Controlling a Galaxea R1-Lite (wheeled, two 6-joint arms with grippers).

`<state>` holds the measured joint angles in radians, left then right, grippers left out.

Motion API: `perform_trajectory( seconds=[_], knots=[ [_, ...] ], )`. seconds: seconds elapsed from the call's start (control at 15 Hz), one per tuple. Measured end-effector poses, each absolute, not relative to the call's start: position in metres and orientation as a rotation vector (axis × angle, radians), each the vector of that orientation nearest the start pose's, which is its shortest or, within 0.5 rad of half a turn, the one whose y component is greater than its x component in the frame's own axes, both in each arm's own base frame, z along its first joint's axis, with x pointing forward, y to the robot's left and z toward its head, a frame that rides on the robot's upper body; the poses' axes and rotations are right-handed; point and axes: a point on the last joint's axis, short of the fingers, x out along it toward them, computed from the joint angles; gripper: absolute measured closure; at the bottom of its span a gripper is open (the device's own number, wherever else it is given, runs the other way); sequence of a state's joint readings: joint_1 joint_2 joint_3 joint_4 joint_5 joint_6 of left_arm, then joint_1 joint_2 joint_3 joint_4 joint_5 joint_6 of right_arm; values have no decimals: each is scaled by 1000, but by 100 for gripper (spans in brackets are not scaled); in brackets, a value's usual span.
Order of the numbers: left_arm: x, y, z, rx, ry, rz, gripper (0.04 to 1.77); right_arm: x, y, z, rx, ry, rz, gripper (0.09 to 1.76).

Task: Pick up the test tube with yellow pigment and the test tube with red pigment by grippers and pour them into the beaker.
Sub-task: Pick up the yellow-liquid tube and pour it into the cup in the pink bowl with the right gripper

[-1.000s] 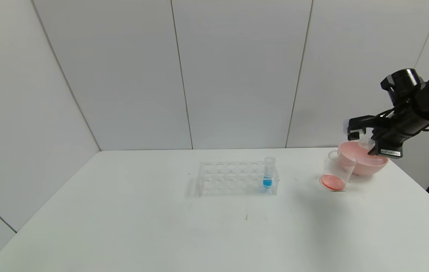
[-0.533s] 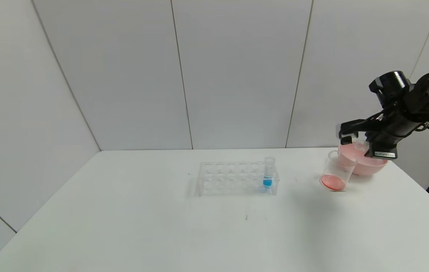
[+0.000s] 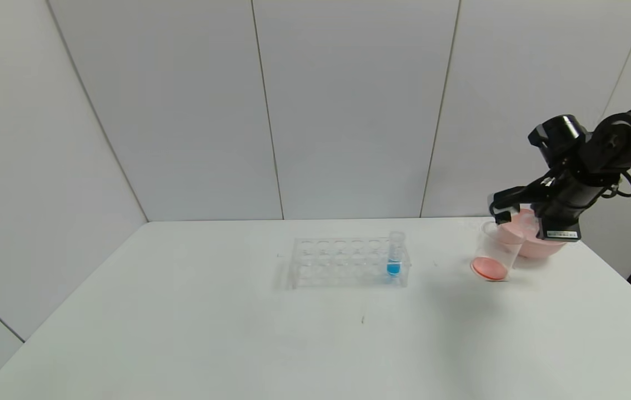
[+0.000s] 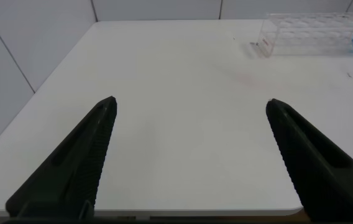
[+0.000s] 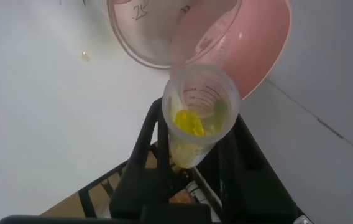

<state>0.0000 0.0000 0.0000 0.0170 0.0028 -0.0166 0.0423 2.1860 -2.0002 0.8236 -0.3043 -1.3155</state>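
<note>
Head view: right gripper [image 3: 522, 221] shut tight on the test tube with yellow pigment [image 5: 196, 118], far right above the beaker [image 3: 496, 253], red already inside, yellow left to pour; left gripper [image 4: 189, 155] open, parked.

The table's [image 3: 182, 333] near and left parts lie bare, so a gripper could pass freely there. Mid-table stands the clear rack [image 3: 343, 262] with a blue-tipped tube [image 3: 394, 255]. At far right, the beaker [image 3: 494, 256] and pink bowl [image 3: 537, 240] crowd together beneath the right gripper [image 3: 521, 218].
</note>
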Motion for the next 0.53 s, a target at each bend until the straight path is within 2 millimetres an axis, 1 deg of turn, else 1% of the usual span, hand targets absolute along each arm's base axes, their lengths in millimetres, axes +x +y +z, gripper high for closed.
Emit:
perform_trajectory(
  seconds=[0.53],
  knots=[
    [-23, 0, 74, -17, 17, 3, 9, 415, 20, 194, -1430, 1082, 427, 133]
  ],
)
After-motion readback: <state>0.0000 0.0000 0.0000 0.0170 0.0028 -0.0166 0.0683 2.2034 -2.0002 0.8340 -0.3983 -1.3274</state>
